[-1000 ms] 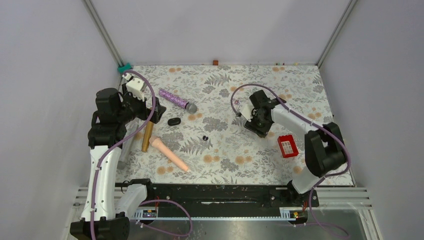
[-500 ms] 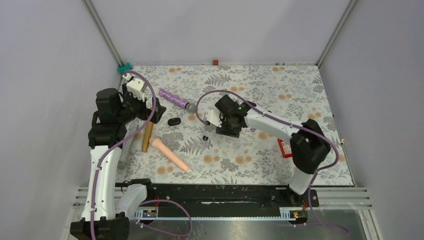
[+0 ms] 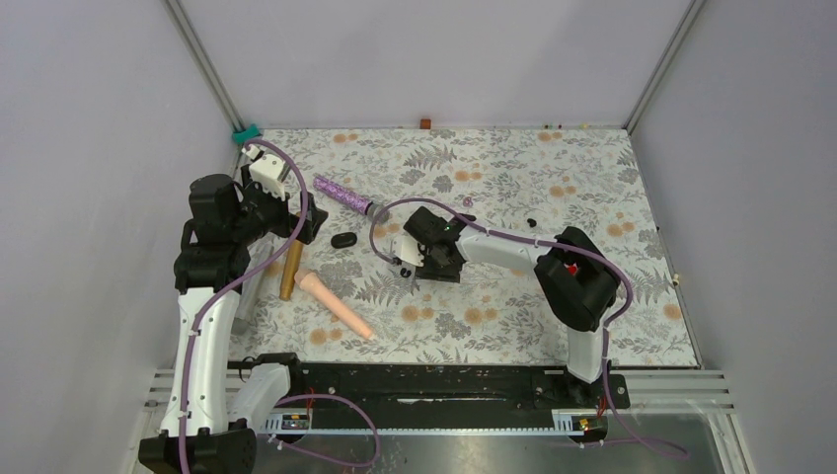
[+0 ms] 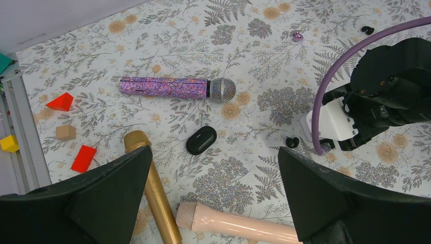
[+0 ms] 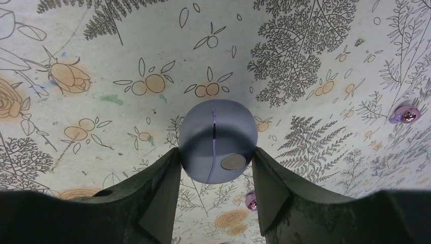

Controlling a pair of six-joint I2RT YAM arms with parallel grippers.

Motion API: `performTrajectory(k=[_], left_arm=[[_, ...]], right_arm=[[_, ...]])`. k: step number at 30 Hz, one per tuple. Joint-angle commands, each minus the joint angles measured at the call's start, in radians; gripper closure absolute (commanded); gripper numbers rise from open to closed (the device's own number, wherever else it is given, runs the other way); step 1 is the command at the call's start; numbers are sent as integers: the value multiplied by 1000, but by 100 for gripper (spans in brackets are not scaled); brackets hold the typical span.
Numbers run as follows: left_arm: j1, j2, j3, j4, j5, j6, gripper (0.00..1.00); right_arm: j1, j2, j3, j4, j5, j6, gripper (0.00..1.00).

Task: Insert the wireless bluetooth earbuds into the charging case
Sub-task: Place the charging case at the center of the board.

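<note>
**Right wrist view: lilac case clamped, buds loose on the cloth**

Right wrist first, and the right gripper is clenched on the lilac case, a finger pressed to each flank! It's a round pod with a seam down its face and a silver disc low on the right. Behind it is the floral cloth. One purple earbud lies out by the right edge, and a second purple earbud peeks between the fingers just under the case.

Over to the left wrist: the left gripper is released, fingers spread wide with nothing between them. Below it the black case lies flat between the glitter microphone and the gold microphone. The pink microphone lies along the bottom. A black earbud sits just beside the right gripper's white housing. Far back, a purple earbud and a second black earbud lie well apart from both cases.

Top external now: the right arm is stretched across to mid-table and the left arm is folded at the left edge. The black case sits on the cloth between the two grippers.
</note>
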Motion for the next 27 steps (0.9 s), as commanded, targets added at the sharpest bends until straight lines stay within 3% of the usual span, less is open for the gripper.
performTrajectory(k=[1,12,15,19,27], left_arm=[[5,-14,2,55,31,8,2],[5,-8,2,54,37,8,1],[5,-9,2,54,39,7,2],[5,-8,1,54,40,9,1],[5,-9,1,55,46,9,1]], right_arm=[[6,12,-2,21,35,3,53],[7,45,-20,30,52,-2,44],[7,44,-24,29,61,-6,36],[7,35,-31,29,94,-23,17],[6,16,-84,102,195,-66,10]])
